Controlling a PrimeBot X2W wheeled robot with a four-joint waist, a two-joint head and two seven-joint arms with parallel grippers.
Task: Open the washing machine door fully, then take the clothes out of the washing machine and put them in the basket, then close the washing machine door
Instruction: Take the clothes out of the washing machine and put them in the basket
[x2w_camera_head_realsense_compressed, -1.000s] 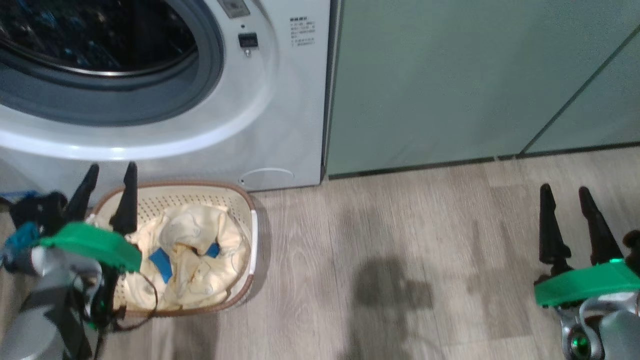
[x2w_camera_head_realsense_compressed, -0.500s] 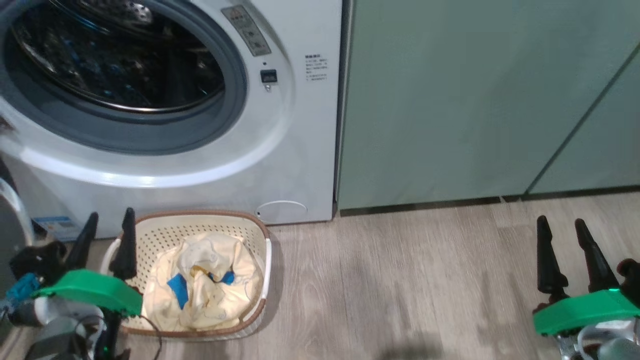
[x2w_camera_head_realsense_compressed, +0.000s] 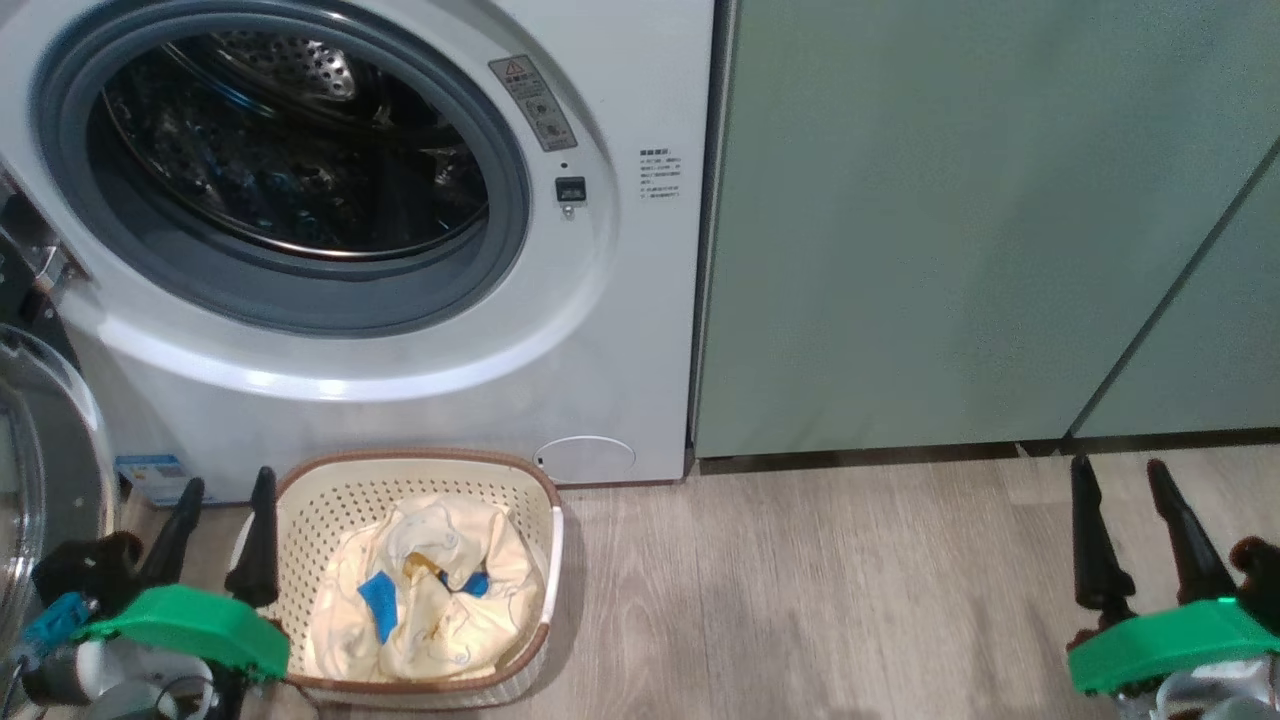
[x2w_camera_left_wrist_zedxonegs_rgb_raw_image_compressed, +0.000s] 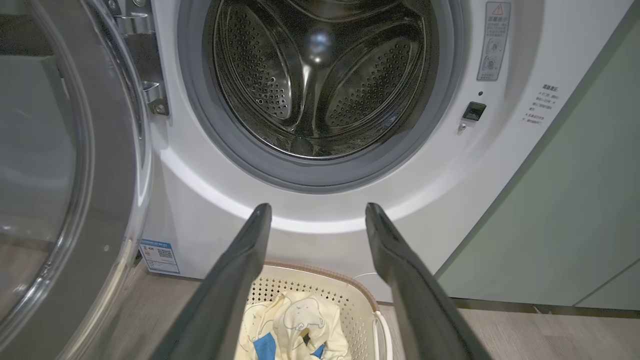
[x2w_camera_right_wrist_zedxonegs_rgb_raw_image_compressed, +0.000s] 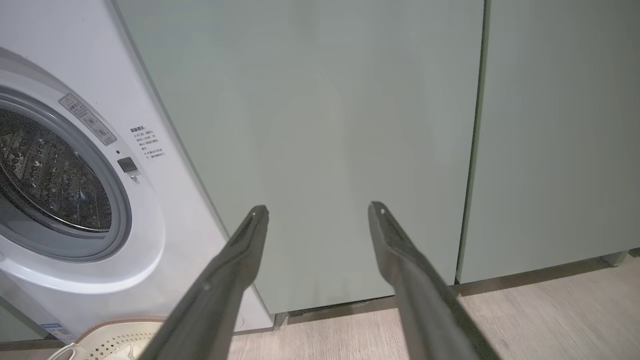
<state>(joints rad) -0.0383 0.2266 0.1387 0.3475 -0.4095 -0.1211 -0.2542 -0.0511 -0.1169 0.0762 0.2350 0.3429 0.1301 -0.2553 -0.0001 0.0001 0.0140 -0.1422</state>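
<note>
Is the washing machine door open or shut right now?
Open: the washing machine door stands swung aside, leaving the drum fully exposed.

The washing machine door (x2w_camera_left_wrist_zedxonegs_rgb_raw_image_compressed: 60, 165) hangs aside, drum (x2w_camera_left_wrist_zedxonegs_rgb_raw_image_compressed: 320, 75) unblocked.

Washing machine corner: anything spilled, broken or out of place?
Nothing stands out. On the white front-loading washing machine the round glass door hangs open, the steel drum looks empty, and the cream-yellow clothes lie crumpled inside the cream perforated plastic basket.
</note>
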